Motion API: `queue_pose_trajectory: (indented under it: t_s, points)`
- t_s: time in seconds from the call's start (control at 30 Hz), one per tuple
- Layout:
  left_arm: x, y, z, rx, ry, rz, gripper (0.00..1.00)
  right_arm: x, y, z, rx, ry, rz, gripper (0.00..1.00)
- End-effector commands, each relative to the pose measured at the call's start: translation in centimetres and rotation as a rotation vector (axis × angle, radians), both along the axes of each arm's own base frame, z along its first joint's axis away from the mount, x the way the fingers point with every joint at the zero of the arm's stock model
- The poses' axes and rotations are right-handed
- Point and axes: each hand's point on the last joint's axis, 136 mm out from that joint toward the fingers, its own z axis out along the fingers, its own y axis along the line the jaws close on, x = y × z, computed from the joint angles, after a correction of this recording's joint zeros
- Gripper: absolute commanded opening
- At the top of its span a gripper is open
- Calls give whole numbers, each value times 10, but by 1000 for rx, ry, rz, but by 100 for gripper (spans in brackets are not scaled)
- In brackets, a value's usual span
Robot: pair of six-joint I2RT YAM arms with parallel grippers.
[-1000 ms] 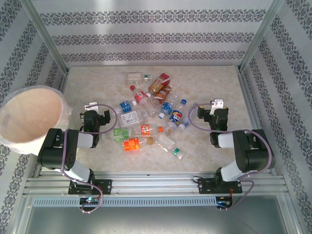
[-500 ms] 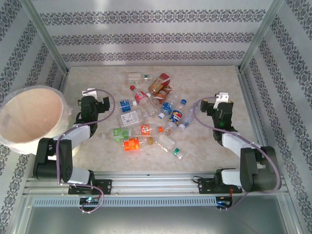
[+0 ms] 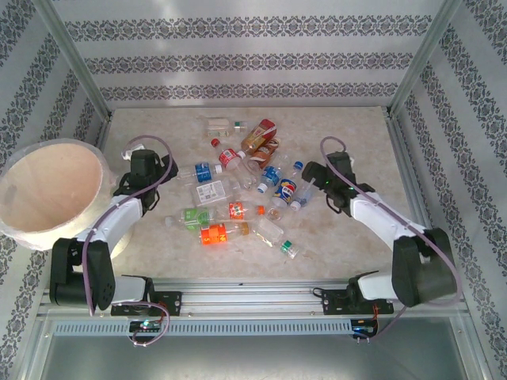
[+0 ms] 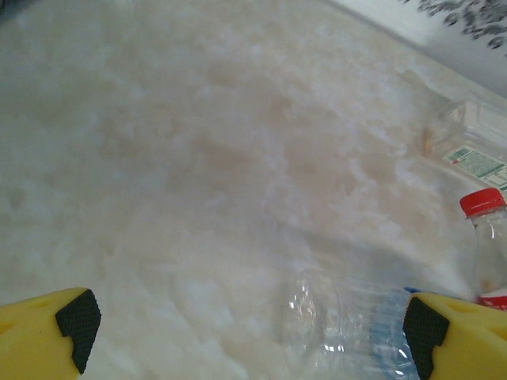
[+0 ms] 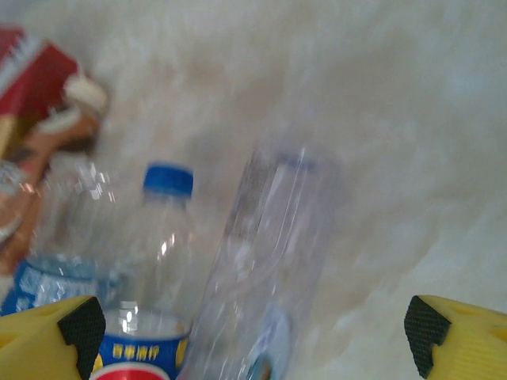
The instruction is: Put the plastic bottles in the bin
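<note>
Top external view: the left gripper (image 3: 158, 168) hangs well above the table (image 3: 348, 134), its fingers spread wide with nothing between them. The bin (image 3: 47, 190) stands near that gripper's left side. The plastic bottles (image 3: 235, 210) lie scattered to its right, between the two grippers. The right gripper (image 3: 311, 177) is likewise spread and empty. It sits at the right-hand fringe of the heap, with the nearest bottles just beside its tips.

From the left wrist, the left gripper (image 4: 245, 324) shows both yellow fingers far apart, with mostly bare table ahead of them. A clear blue-labelled bottle (image 4: 348, 324) lies on its side just inside the right finger, its clear end pointing into the gap. Whether it touches the pad cannot be told. A red-capped bottle (image 4: 482, 204) shows beyond that same finger, farther out.

From the right wrist, the right gripper (image 5: 253, 332) is also wide apart. A bare clear bottle (image 5: 273, 253) lies lengthwise in the gap, running away from the fingers. A blue-capped bottle (image 5: 158, 261) lies beside it, toward the left finger. Neither is pinched.
</note>
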Motion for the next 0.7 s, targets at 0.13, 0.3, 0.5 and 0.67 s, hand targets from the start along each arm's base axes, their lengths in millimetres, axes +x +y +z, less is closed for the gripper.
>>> queue_pose_trajectory:
  t_s: [0.13,0.3,0.5,0.67]
  points:
    - [-26,-11,-11,-208,162,136,100,-13,15,-44,39,202,-147,96]
    - [-22,-20,-5,-236,161,104,100,-16,17,-60,59,227,-184,89]
    - [-23,-34,13,-178,138,93,100,-18,23,-72,37,267,-129,82]
    - [-20,-63,29,-170,81,26,100,-21,15,-67,-27,221,-87,68]
